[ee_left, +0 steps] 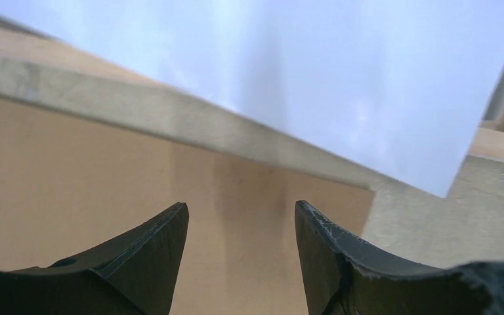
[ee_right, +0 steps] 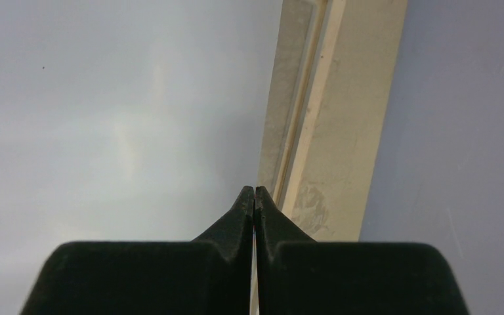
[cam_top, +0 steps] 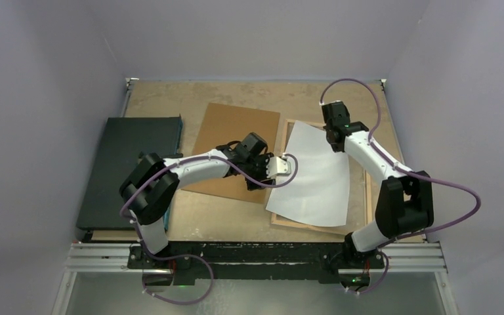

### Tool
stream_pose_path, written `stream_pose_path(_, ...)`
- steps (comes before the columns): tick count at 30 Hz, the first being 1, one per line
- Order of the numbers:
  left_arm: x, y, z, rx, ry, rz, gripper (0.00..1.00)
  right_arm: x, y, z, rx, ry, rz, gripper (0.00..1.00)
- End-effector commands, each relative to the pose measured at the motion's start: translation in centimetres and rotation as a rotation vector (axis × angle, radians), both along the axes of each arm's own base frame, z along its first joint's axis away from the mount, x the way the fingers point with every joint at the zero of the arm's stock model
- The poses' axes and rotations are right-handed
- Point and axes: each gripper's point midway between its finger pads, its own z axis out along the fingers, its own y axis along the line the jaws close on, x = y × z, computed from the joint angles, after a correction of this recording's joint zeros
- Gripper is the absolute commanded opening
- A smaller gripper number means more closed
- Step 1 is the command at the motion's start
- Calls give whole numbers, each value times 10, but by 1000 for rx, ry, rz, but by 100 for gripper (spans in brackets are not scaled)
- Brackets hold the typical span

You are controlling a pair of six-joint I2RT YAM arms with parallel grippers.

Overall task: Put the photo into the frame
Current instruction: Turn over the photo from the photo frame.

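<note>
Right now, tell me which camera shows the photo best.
Top external: the whole photo shows, plain white side up, lying skewed over the frame. Left wrist catches only one white corner of it; right wrist sees just a blank white stretch along one edge.

White-backed photo (cam_top: 315, 174) askew over frame (cam_top: 368, 197)

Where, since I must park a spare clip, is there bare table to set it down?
Bare table runs along the far edge, beyond the brown backing board and the frame. A second patch lies near, between that board and the rail. Crowded: the middle, where the left gripper is at the photo edge.
</note>
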Motion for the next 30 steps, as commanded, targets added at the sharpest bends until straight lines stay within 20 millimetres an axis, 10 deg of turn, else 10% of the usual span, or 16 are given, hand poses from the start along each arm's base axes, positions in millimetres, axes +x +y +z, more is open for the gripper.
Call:
stream_pose_path(1, -32, -11, 4, -2, 31, -83, 59, 16, 10, 20, -59, -75, 69, 0)
stream_pose_path(30, -40, -23, 13, -12, 50, -59, 54, 29, 3, 23, -143, -116, 79, 0)
